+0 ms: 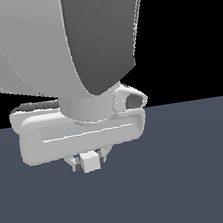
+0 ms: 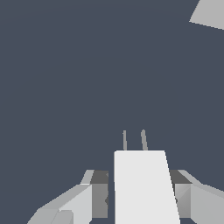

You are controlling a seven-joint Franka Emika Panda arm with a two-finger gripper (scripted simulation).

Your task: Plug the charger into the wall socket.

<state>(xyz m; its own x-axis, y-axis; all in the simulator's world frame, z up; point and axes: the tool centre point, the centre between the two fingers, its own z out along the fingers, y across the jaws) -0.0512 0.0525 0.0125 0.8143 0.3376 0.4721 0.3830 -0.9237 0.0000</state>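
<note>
Where the arm fills the upper half of the exterior view, its broad pale hand body hangs just below the middle of the frame, and the claw (image 1: 89, 161) under it is closed around the charger (image 1: 91, 162), a small pale cube that shows between the short fingers (image 1: 71, 162). The cube sits at the lower middle of that frame, slightly toward the exterior view's left, against the flat dark blue-grey worktop (image 1: 195, 182); whether it is lifted clear of that surface cannot be told from this angle. Above the worktop's far edge the background is plain black.

In the wrist view the charger (image 2: 142, 186) appears as a tall white block, with the claw (image 2: 140, 197) gripping it from both sides. One grey finger (image 2: 98, 194) sits close to one flank and the other against the opposite flank, with a thin gap visible on the left side. Two thin grey prongs (image 2: 143, 140) stick out of the block's far end, side by side and nearly parallel, pointing out over bare dark worktop (image 2: 65, 87).

The wall socket (image 2: 211, 13) shows only as a light-grey corner cut off by the edge of the wrist picture, well apart from the prongs. Its holes cannot be seen.
</note>
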